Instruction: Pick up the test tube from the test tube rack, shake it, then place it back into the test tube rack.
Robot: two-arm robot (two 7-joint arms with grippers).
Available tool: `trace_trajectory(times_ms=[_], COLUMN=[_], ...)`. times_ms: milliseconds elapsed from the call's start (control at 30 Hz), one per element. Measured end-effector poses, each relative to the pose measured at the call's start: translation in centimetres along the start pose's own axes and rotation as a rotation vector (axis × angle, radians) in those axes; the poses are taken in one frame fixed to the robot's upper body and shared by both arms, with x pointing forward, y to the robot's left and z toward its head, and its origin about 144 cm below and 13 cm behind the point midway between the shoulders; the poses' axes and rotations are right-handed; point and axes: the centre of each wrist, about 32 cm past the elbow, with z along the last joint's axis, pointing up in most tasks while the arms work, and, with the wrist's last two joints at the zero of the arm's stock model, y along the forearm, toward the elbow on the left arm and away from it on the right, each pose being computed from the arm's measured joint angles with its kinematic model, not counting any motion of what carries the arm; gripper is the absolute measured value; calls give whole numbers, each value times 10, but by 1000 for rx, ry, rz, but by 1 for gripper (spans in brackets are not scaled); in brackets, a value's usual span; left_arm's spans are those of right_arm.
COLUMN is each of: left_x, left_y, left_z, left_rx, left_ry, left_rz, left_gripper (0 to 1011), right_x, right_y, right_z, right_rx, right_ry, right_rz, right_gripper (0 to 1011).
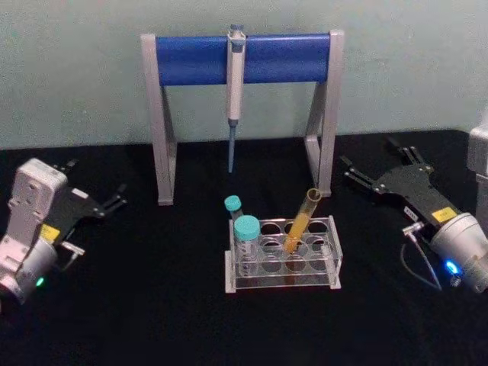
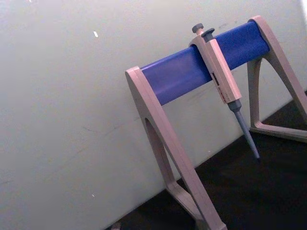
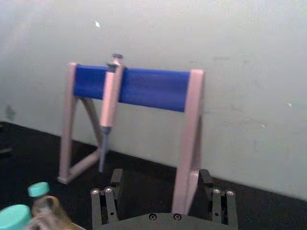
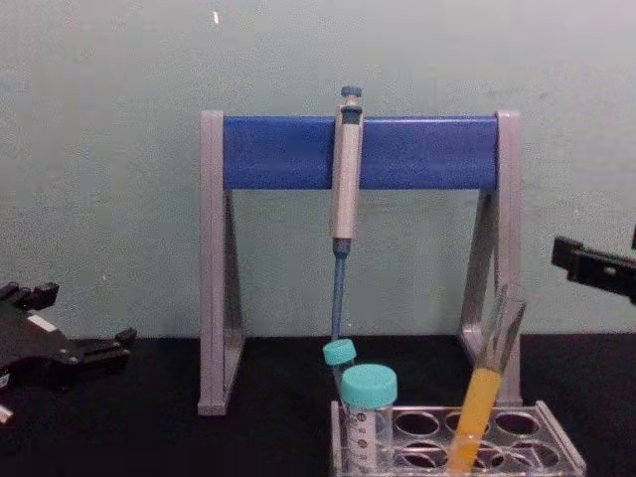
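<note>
Your chest view cuts off the lower part of the test tube rack and most of both arms, and the right wrist view catches just the teal caps and a blurred tube at its corner. You can count one test tube, uncapped, with orange-yellow liquid in its lower half; it sits in a hole near the middle of the rack and leans toward your right, its mouth above the rack's back edge. Two teal-capped tubes stand at the rack's left end, one behind the other. One pipette hangs from the middle of the blue bar of the grey pipette stand behind the rack.

The left tool lies low at the left, well apart from the rack; its fingers are wide open. The right tool is moving at the right, released, fingers spread, grasping nothing.

Everything stands on a black desk, with a plain pale green wall close behind the stand.
</note>
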Motion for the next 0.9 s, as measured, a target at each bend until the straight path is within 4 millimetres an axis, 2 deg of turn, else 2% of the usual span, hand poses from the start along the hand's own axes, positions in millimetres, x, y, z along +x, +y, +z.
trace_trajectory(times_ms=[533, 900], left_x=[0, 0], left_y=[0, 0], left_z=[0, 0], left_rx=[0, 0], left_ry=[0, 0], left_rz=[0, 0], left_gripper=[1001, 1001], right_x=[6, 10], right_y=[12, 14], right_z=[-35, -47], right_rx=[-57, -71], right_ry=[-41, -57], right_rz=[-109, -123], right_gripper=[1000, 1000])
